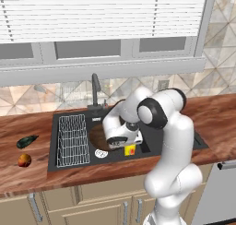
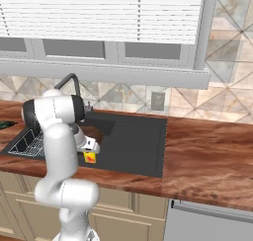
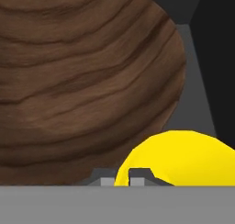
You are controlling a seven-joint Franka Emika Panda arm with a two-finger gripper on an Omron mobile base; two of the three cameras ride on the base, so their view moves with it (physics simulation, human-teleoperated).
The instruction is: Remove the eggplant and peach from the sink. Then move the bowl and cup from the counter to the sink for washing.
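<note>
**Cup lowered into the basin beside the bowl**

The small yellow cylindrical cup with a red mark (image 1: 130, 149) hangs low in the large black rectangular sink (image 1: 193, 139), just beside the wide brown wood-grain bowl (image 1: 97, 135) that already lies in the basin. The gripper (image 3: 122, 176) has its fingers drawn close together, pinching the cup's rim, so the cup hangs below the hand; this grip probably keeps the hand above the basin walls.

The small dark elongated eggplant (image 1: 26, 141) and the round orange-red peach (image 1: 24, 160) lie on the wooden tabletop (image 1: 27, 173) left of the sink, well apart from the basin, which suggests the first half of the task is done. A wire rack (image 1: 73, 140) sits over the sink's left part, and the silver round drain (image 1: 101, 153) shows near the front wall.

In the hand view the cup's edge nearly meets the bowl's rim. Open basin floor lies to the right of the cup, while the bowl crowds the left. Whether the cup rests on the floor yet, I cannot tell.
</note>
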